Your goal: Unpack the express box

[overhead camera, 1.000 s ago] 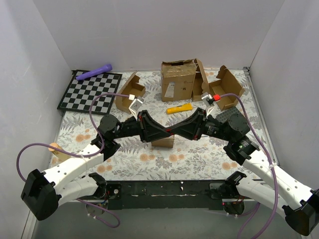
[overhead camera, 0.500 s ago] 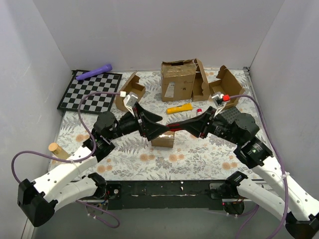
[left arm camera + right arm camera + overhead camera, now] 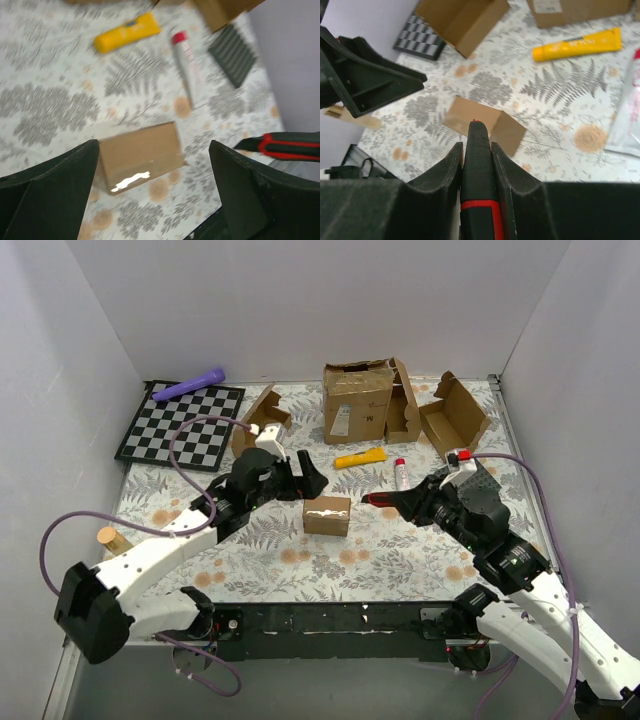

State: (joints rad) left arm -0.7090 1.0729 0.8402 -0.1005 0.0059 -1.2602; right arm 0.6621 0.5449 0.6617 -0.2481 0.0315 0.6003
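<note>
Right claw (image 3: 412,502): clamped shut on a black-and-red tool (image 3: 378,499), whose tip points left toward the express box (image 3: 327,515). The box is small, brown and closed, with a pale glossy strip along its top. It lies flat on the flower-patterned worktop (image 3: 250,560), between the two claws and touching neither.

Left claw (image 3: 308,478): it hangs just beyond the box's left end with its fingers spread wide, holding nothing.

Further back, a yellow tube (image 3: 360,457) and a red-capped white tube (image 3: 401,474) lie apart from each other.

Along the far edge stands a large battered carton (image 3: 358,400) bearing a white label. A left-hand open mailer (image 3: 262,420) and a right-hand open mailer (image 3: 455,418) flank it.

In the far left corner is a chessboard (image 3: 180,425), with a purple object (image 3: 190,386) at its far edge.
</note>
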